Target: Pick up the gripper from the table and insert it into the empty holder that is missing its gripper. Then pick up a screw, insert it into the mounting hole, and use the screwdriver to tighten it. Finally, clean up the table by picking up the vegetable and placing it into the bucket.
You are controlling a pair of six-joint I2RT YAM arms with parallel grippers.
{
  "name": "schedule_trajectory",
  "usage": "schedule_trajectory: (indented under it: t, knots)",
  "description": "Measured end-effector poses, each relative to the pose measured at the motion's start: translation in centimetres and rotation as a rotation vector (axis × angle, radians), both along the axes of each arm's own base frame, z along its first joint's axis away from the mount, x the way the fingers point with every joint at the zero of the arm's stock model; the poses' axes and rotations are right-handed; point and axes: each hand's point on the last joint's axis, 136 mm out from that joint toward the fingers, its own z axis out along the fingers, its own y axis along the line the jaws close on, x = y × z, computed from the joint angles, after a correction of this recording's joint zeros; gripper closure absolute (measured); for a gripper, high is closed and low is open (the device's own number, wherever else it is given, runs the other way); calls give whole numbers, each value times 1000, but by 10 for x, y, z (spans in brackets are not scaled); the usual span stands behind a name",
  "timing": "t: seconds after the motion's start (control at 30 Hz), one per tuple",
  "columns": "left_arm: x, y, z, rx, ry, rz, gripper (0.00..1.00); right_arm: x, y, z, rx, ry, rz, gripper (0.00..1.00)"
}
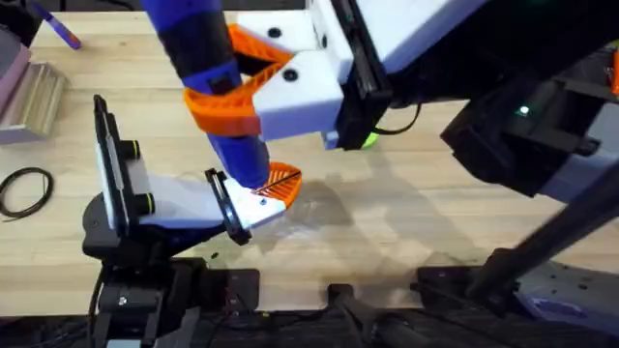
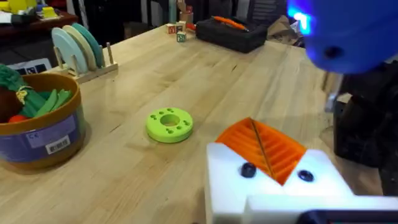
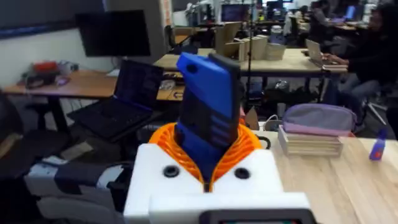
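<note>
The right hand point(image 1: 242, 82) is reaching in from above and gripping the blue screwdriver point(image 1: 208, 68) between its orange ribbed pads point(image 1: 224, 108); the tool is standing nearly upright, leaning a little, with its lower end pointing down at the left arm's tip; in the right wrist view the same screwdriver point(image 3: 208, 115) is sitting clamped in the orange pads point(image 3: 245, 146), its blue body rising above the white blocks. The left hand point(image 1: 261, 198) is lying low over the tabletop point(image 1: 406, 213), pointing toward the middle; an orange wedge finger point(image 1: 280, 182) is sitting on its white block point(image 1: 251, 215), right under the screwdriver's tip, and the two seem to be touching, though I cannot say for sure; whether this hand is wide or narrow I cannot tell from here. In the left wrist view the orange finger point(image 2: 264, 148) is resting against the white holder point(image 2: 273, 186), which is showing two dark screw heads on its face; the blue bulk of the screwdriver point(image 2: 348, 31) is hanging above it. Farther out on the tabletop point(image 2: 186, 81) a green round disc with holes point(image 2: 169, 124) is lying flat; well to one side of it the bucket point(image 2: 40, 127) is standing upright, with its gold rim and blue-purple side, and green and red vegetable pieces point(image 2: 25, 99) are already sitting inside it; behind the bucket a small rack of plates point(image 2: 78, 50) is standing.
</note>
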Motion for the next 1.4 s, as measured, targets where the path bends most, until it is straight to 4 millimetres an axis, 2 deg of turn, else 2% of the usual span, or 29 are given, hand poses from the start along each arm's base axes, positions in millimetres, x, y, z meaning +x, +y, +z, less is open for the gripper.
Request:
schedule_trajectory:
  t: [0.27,0.8,1.4]
  knots:
    - [0,0,0,0,0,0,987,3,7,-15,-19,-56,19,977]
    - [0,0,0,0,0,0,987,9,20,-30,-15,-92,32,977]
    - [0,0,0,0,0,0,987,13,25,-39,-24,-96,30,977]
